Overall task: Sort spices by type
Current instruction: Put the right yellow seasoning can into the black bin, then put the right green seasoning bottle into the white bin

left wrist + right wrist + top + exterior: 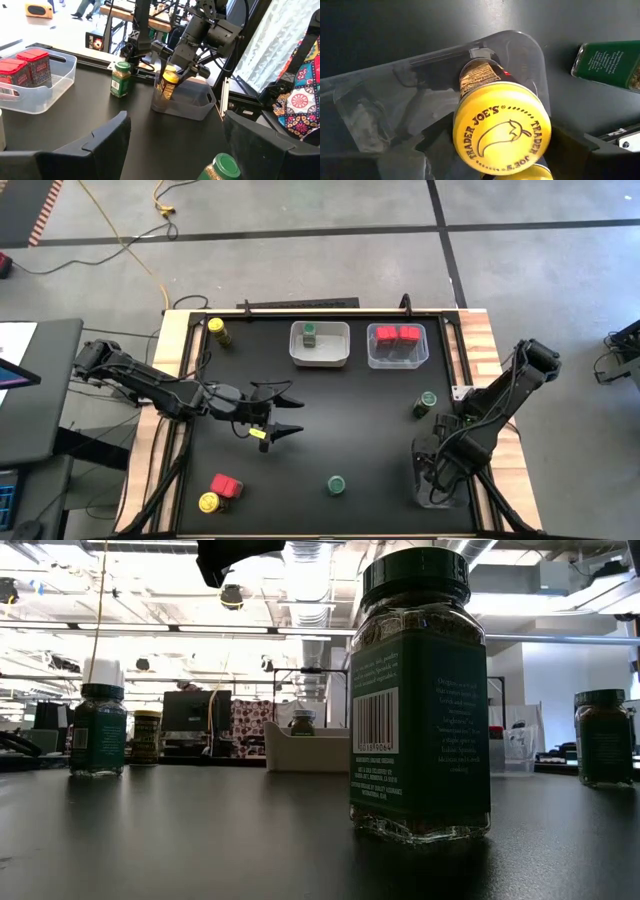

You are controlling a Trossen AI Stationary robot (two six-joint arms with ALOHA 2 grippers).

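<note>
One yellow-lidded jar (501,127) sits between the fingers of my right gripper (172,80), low over the clear bin (192,102) at the table's near right corner, and I judge the step in hand to be setting it down inside that bin. From the left wrist view the fingers look clamped on the jar just below its lid, though I cannot tell how firm the hold is. To do this well I would lower until the base meets the bin floor, keep the jar upright, part the fingers only then, and lift straight up so nothing catches the bin wall. My left gripper (283,412) waits over the middle-left of the table, fingers apart and empty. Elsewhere, 2 red boxes (398,335) lie in the bin (397,361) at the far edge, right of centre, and 1 green-lidded jar (310,333) stands in the white bin (320,358) beside it. Loose pieces remain: a green jar (425,402) near the right edge, another (336,484) near the near edge, a yellow jar (217,330) at the far left corner, and a red box (227,485) touching a yellow jar (208,502) at the near left corner.
</note>
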